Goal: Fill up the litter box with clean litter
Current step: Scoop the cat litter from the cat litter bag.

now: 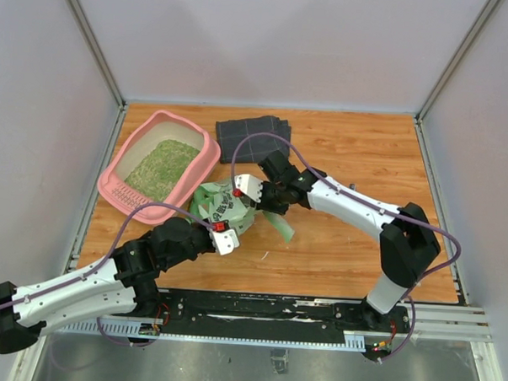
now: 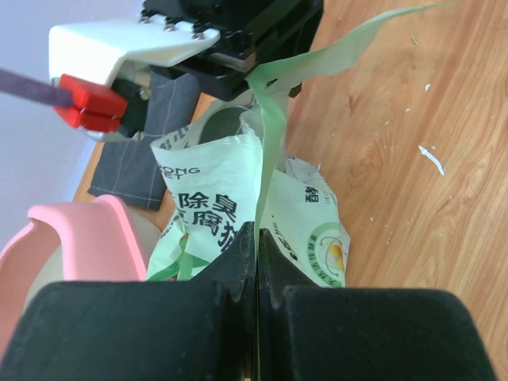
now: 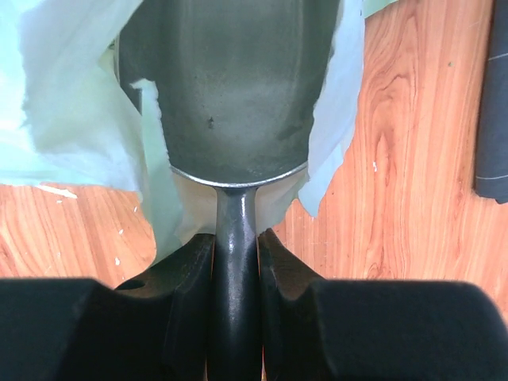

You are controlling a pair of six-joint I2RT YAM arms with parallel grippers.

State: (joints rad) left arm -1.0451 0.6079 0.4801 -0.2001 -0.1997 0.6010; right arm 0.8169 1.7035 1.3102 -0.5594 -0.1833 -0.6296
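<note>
The left fingers (image 2: 244,266), nearest the arm bases, are pressed together on a thin edge of the green-and-white bag (image 2: 208,208). The bag stands crumpled on the worktop (image 1: 361,246). Just beyond it, the right fingers (image 3: 193,266) are clamped on the handle of the grey metal scoop (image 3: 234,95). The scoop's bowl shows bare metal and sits inside the bag's torn mouth. A loose green strip (image 1: 278,227) of film trails from the bag to the right. Farther back on the left, the pink litter box (image 1: 207,150) lies just beside the bag, and clean litter (image 1: 162,168) covers part of its floor. The dark folded cloth (image 1: 250,135) lies farthest back, near the box's far right corner.
</note>
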